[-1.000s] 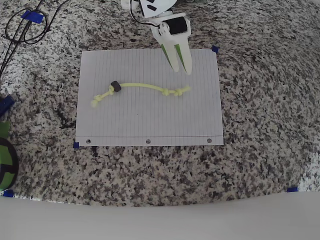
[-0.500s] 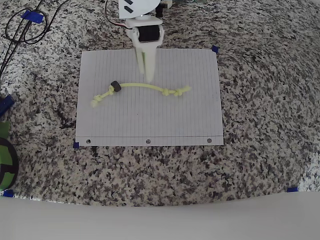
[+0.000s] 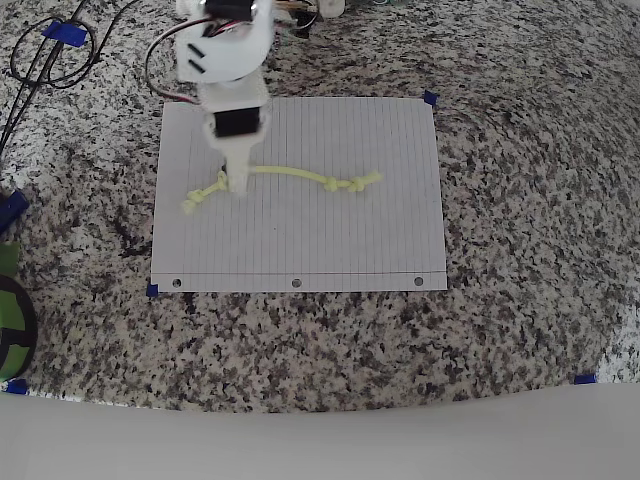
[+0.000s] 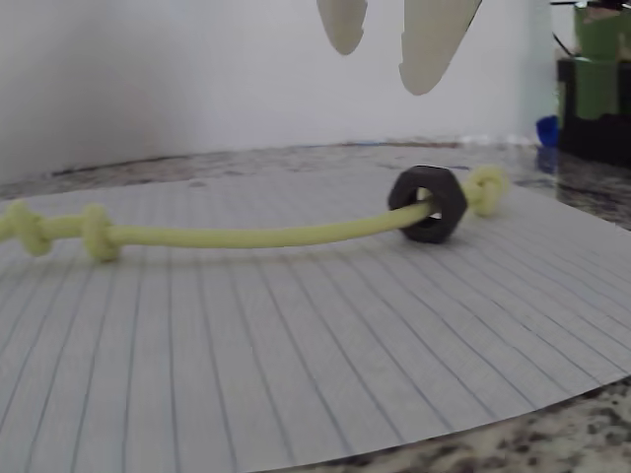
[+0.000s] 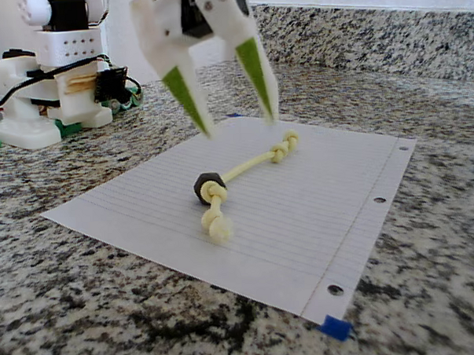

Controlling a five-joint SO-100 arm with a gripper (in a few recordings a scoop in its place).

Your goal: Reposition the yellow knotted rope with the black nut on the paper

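The yellow knotted rope (image 3: 300,174) lies in a shallow arc across the upper middle of the paper (image 3: 300,245). In the overhead view my gripper (image 3: 240,182) hangs over the rope's left part and covers the black nut. The black nut (image 5: 206,183) sits on the rope (image 5: 252,165) beside the near end knot, resting on the paper (image 5: 325,213). My gripper (image 5: 239,124) hovers above and just behind the nut, open, its green-faced fingers spread and holding nothing. In the wrist view the nut (image 4: 427,202) lies below the fingertips of the gripper (image 4: 383,59), with the rope (image 4: 246,236) trailing left.
The paper lies on a speckled granite counter. Black cables (image 3: 50,50) coil at the back left and a green-black object (image 3: 10,320) sits at the left edge. The arm's white base (image 5: 52,83) stands behind the sheet. Blue tape marks (image 5: 336,327) sit at the sheet's corners.
The gripper has swung left from over the paper's top edge to above the nut end of the rope. The rope and nut have not moved.
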